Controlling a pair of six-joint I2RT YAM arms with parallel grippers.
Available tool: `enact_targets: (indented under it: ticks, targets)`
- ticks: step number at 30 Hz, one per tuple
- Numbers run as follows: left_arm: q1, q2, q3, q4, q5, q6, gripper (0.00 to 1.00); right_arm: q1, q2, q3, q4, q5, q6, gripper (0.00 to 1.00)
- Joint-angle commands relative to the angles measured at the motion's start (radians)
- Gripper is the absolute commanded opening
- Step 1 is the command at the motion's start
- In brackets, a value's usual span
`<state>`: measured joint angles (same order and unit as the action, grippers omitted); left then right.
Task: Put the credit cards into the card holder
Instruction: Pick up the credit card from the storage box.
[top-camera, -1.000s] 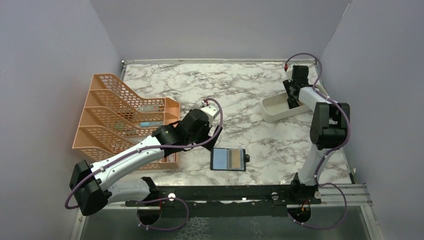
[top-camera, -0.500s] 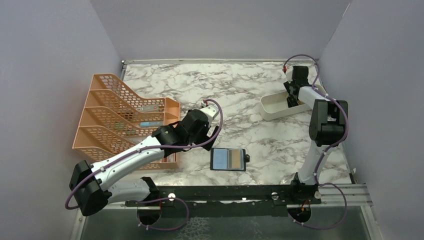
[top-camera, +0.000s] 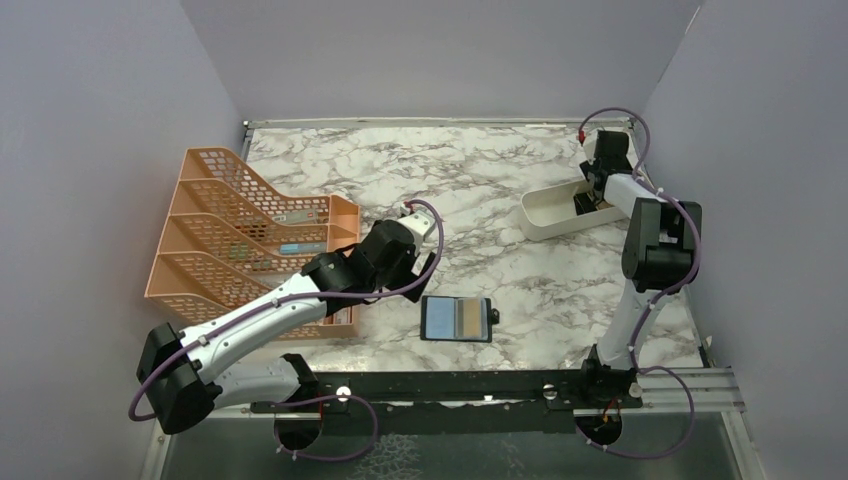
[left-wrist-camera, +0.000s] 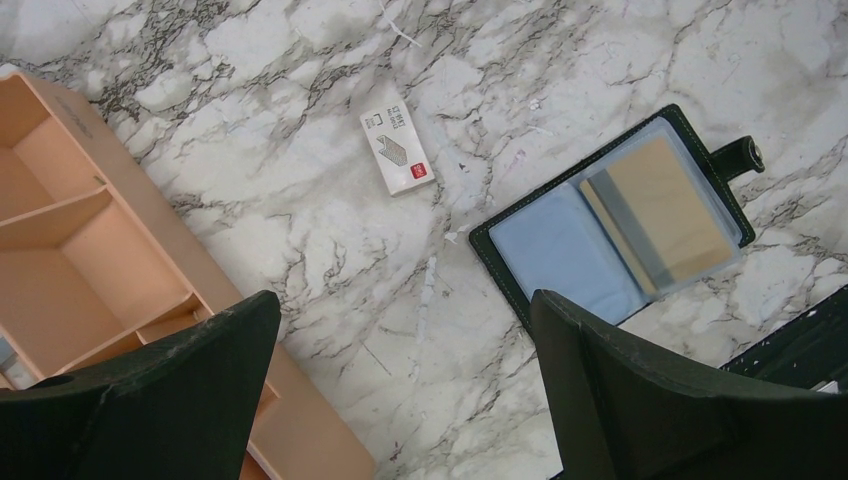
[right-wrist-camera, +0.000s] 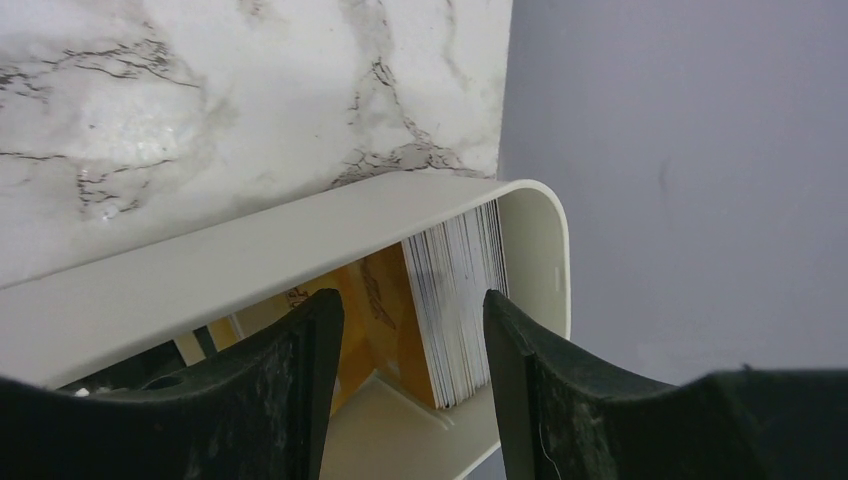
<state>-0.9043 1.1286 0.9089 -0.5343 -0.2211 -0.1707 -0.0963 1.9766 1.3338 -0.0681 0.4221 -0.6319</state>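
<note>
The card holder (top-camera: 458, 319) lies open near the table's front edge, blue-grey lining up; it also shows in the left wrist view (left-wrist-camera: 615, 215). A yellow-gold card (left-wrist-camera: 662, 208) sits in its right half. I cannot make out a black card. My left gripper (top-camera: 395, 250) hangs open and empty above the marble (left-wrist-camera: 405, 320), left of the holder. My right gripper (top-camera: 588, 203) is open at the right end of the white tray (top-camera: 550, 210). Its jaws (right-wrist-camera: 410, 310) straddle a stack of cards (right-wrist-camera: 455, 300) standing on edge, front face yellow-gold, without touching it.
An orange mesh file rack (top-camera: 240, 235) stands at the left, close to my left arm, and its corner shows in the left wrist view (left-wrist-camera: 90, 270). A small white piece with a reddish mark (left-wrist-camera: 398, 152) lies on the marble. The purple side wall (right-wrist-camera: 700, 180) is right beside the tray's end.
My right gripper has shifted a little to the right and back, toward the tray's far right end. The left arm and the card holder have barely moved.
</note>
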Motion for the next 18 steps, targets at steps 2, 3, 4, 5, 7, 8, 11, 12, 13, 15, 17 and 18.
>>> enact_targets:
  ticks: [2,3,4,5,7,8,11,12,13,15,17,18]
  targets:
    - [0.003,-0.029,-0.005,-0.002,-0.027,0.009,0.99,-0.022,0.034,-0.015,0.041,0.024,-0.03,0.57]
    - [0.003,-0.028,-0.005,-0.002,-0.027,0.01,0.99,-0.024,0.036,-0.017,0.043,0.027,-0.033,0.57]
    - [0.003,-0.029,-0.005,-0.002,-0.026,0.01,0.99,-0.025,0.039,-0.018,0.046,0.027,-0.037,0.57]
    - [0.003,-0.029,-0.005,-0.003,-0.026,0.01,0.99,-0.025,0.042,-0.02,0.048,0.029,-0.04,0.57]
    - [0.004,-0.027,-0.004,-0.002,-0.026,0.01,0.99,-0.026,0.047,-0.02,0.052,0.029,-0.047,0.56]
    - [0.003,-0.028,-0.003,-0.001,-0.026,0.01,0.99,-0.026,0.051,-0.02,0.054,0.03,-0.05,0.56]
    - [0.004,-0.03,-0.005,-0.001,-0.026,0.01,0.99,-0.028,0.059,-0.021,0.06,0.043,-0.061,0.53]
    - [0.004,-0.03,-0.005,-0.002,-0.026,0.009,0.99,-0.028,0.059,-0.023,0.064,0.049,-0.064,0.51]
    - [0.004,-0.03,-0.005,-0.002,-0.026,0.008,0.99,-0.028,0.055,-0.024,0.067,0.056,-0.067,0.49]
    - [0.004,-0.03,-0.007,-0.003,-0.026,0.007,0.99,-0.028,0.046,-0.024,0.075,0.065,-0.069,0.46]
    - [0.003,-0.03,-0.005,-0.003,-0.024,0.007,0.99,-0.028,0.031,-0.025,0.086,0.066,-0.07,0.42]
    - [0.004,-0.03,-0.007,-0.002,-0.023,0.007,0.99,-0.028,0.023,-0.026,0.094,0.092,-0.072,0.4]
